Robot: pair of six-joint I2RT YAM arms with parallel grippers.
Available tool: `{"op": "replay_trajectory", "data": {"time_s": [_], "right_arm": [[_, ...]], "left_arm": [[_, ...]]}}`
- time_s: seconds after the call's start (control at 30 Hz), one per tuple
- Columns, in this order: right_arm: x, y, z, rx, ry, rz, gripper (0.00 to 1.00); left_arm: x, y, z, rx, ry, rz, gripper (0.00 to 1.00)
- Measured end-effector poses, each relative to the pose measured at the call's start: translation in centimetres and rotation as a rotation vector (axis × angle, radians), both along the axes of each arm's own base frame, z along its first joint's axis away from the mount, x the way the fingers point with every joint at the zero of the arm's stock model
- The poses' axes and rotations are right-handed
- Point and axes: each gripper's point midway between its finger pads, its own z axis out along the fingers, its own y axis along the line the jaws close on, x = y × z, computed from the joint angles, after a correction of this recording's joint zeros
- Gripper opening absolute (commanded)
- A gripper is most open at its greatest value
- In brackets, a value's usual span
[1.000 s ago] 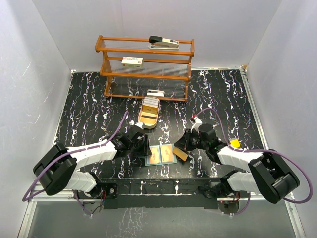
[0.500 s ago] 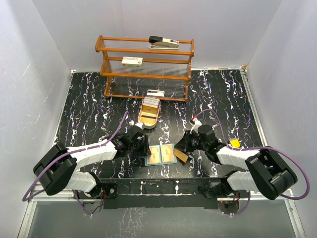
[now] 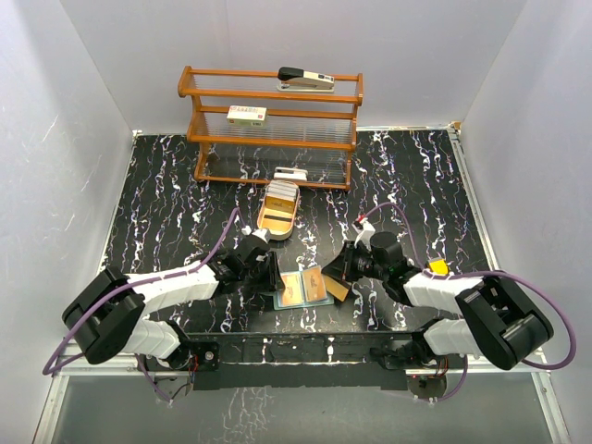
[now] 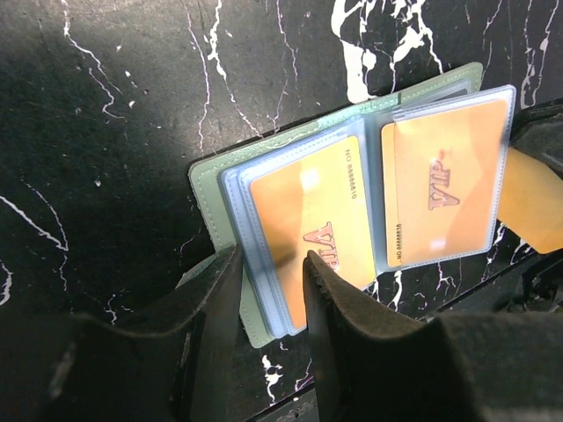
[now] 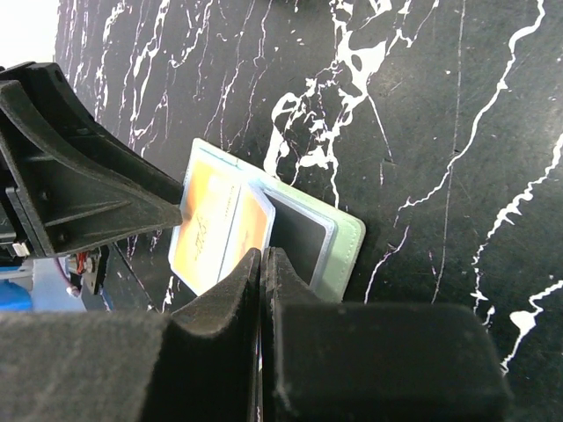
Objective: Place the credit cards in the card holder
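Observation:
The sage-green card holder (image 3: 301,289) lies open near the table's front edge. Its clear pockets show two gold-orange credit cards, one in the left pocket (image 4: 303,220) and one in the right (image 4: 444,189). My left gripper (image 4: 268,259) is clamped on the holder's left edge, with the green cover (image 4: 220,189) and pocket leaves between its fingers. My right gripper (image 5: 262,251) is shut on a third gold-orange card (image 4: 532,198). That card reaches edge-on into the holder's right side (image 5: 246,224). In the top view this card (image 3: 340,290) sticks out beside the holder.
A tan oval tray (image 3: 277,211) stands behind the holder. Further back is a wooden rack (image 3: 273,139) with a stapler (image 3: 305,79) and white boxes (image 3: 246,115). White walls close in the left, right and back sides.
The holder's open pages have shifted slightly and show more orange now. Both grippers have barely moved and keep their grips.

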Motion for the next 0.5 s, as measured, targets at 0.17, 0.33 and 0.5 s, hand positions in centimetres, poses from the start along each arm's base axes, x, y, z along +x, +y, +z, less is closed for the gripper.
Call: {"op": "replay_trajectory", "data": {"time_s": [0.17, 0.33, 0.5], "right_arm": [[0.0, 0.4, 0.5, 0.035, 0.006, 0.003, 0.00], [-0.2, 0.9, 1.3, 0.083, 0.019, 0.010, 0.00], [-0.9, 1.9, 1.8, 0.115, 0.033, 0.032, 0.00]], "left_arm": [[-0.1, -0.4, 0.0, -0.026, 0.007, -0.002, 0.32], [-0.2, -0.8, 0.1, -0.046, 0.017, -0.004, 0.32], [-0.3, -0.8, 0.1, -0.051, 0.023, -0.001, 0.33]]}}
